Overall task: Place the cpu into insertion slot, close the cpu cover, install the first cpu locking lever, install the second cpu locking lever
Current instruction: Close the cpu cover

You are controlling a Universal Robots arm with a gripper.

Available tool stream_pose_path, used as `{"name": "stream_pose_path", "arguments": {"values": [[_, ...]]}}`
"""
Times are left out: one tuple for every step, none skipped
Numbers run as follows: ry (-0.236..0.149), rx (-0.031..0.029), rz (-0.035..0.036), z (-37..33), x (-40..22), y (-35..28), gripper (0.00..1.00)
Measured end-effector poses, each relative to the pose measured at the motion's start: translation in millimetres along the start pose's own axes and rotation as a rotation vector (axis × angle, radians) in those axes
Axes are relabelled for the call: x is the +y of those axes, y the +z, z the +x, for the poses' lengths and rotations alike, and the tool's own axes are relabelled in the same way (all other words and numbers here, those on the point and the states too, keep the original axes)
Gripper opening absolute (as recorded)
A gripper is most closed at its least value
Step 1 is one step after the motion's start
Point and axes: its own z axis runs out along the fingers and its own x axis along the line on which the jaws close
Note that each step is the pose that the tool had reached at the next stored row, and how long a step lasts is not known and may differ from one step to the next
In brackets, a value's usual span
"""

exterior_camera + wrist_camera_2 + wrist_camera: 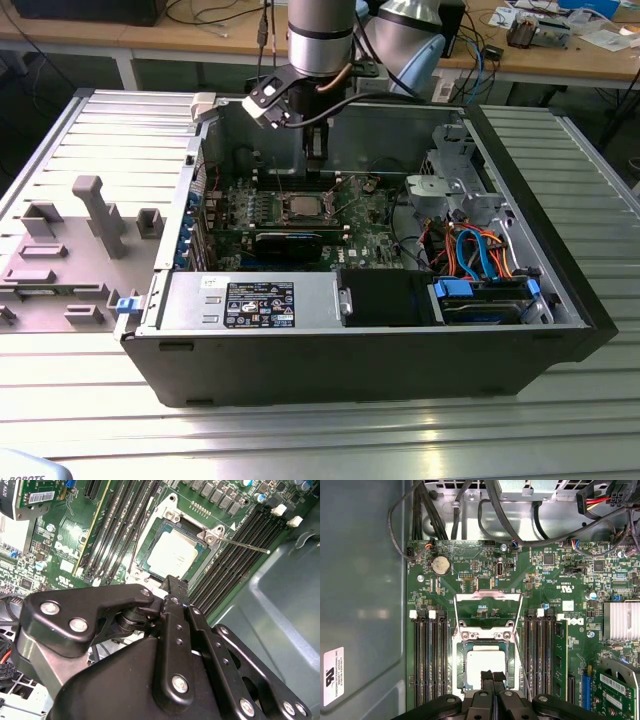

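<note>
Cpu (482,661) is seen seated in insertion slot (462,645) — cpu cover (490,596) is swung open beyond it. Pincer (493,674) is held over the cpu's edge — fingers pressed together, nothing gripped. White printed label (333,676) is noted on the case wall.

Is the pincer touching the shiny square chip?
Cannot tell. In the first wrist view the pincer overlaps the edge of the cpu, but neither contact nor a gap shows plainly.
</note>
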Motion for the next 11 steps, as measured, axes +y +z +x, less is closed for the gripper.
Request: {"name": "stream_pose_path", "arguments": {"values": [[0.000,0.0000,0.0000,-0.1,0.0,-1.1,0.11],[0.000,0.0000,0.0000,-0.1,0.0,-2.4,0.11],[0.000,0.0002,-0.0001,-0.1,0.0,-3.1,0.11],[0.000,0.0002,-0.0001,-0.1,0.0,-3.1,0.11],[0.000,0.0001,-0.0001,-0.1,0.0,-3.2,0.11],[0.000,-0.0001,0.0000,-0.1,1.0,-3.2,0.11],[0.000,-0.0014,0.0000,-0.1,1.8,-3.2,0.11],[0.000,-0.0013,0.0000,-0.1,1.8,-3.2,0.11],[0.000,-0.0014,0.0000,-0.1,1.9,-3.2,0.11],[0.000,-0.0014,0.0001,-0.1,2.2,-3.2,0.11],[0.000,-0.0013,0.0000,-0.1,2.6,-3.2,0.11]]}}
